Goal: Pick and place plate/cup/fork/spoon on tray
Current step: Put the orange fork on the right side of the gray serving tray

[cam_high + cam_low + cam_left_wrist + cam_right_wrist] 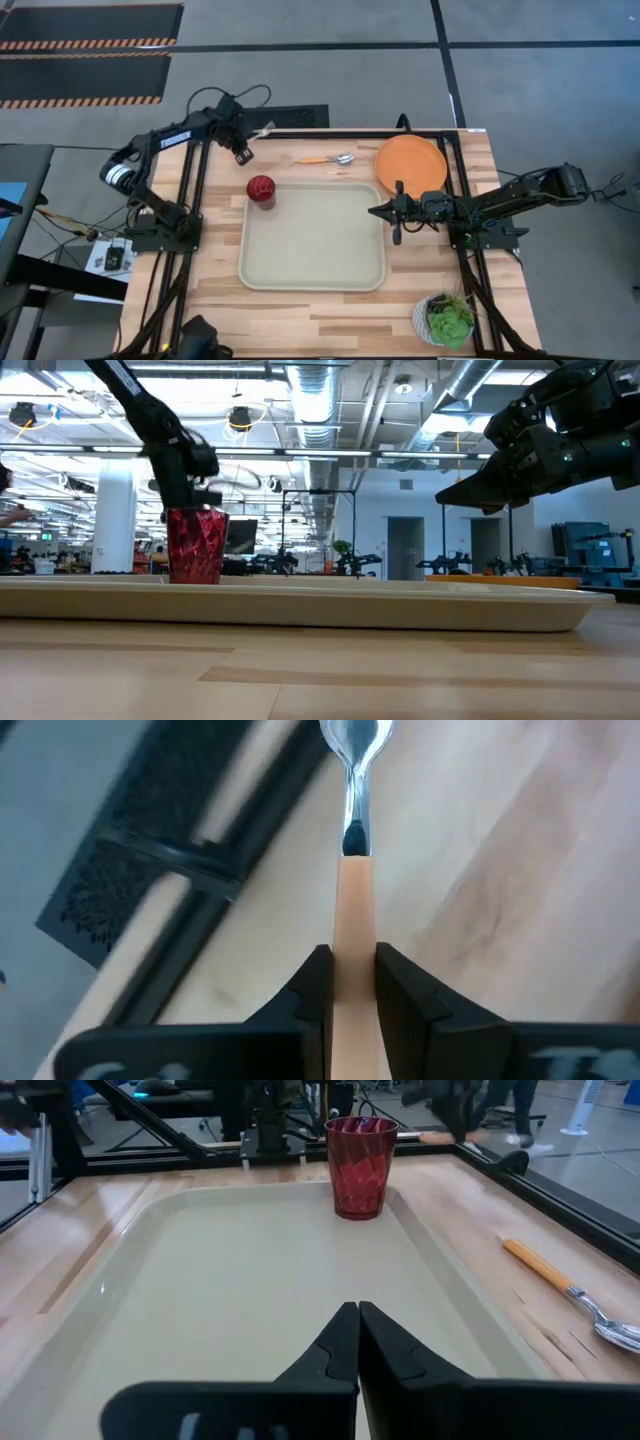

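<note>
My left gripper [245, 152] is shut on the fork [262, 131] near the table's far left edge; the fork's orange handle and silver neck show in the left wrist view [352, 810]. The spoon [327, 158] lies flat on the table beyond the tray [312, 238]. The orange plate [410, 165] lies flat at the far right. The dark red cup [261, 190] stands upright at the tray's far left corner. My right gripper [374, 212] is shut and empty, well above the tray's right edge [357, 1320]. My left gripper pinches the fork's orange handle [352, 935] between its two fingers. The handle runs straight out ahead of the fingers, with the silver head [355, 745] farthest from them. The fork is lifted clear of the table, its head toward the table's far edge.
A white pot with a green plant [447, 320] stands at the table's near right corner. Black frame rails [455, 190] run along the table's left and right sides. The tray's floor [230, 1290] is bare apart from the cup's corner.
</note>
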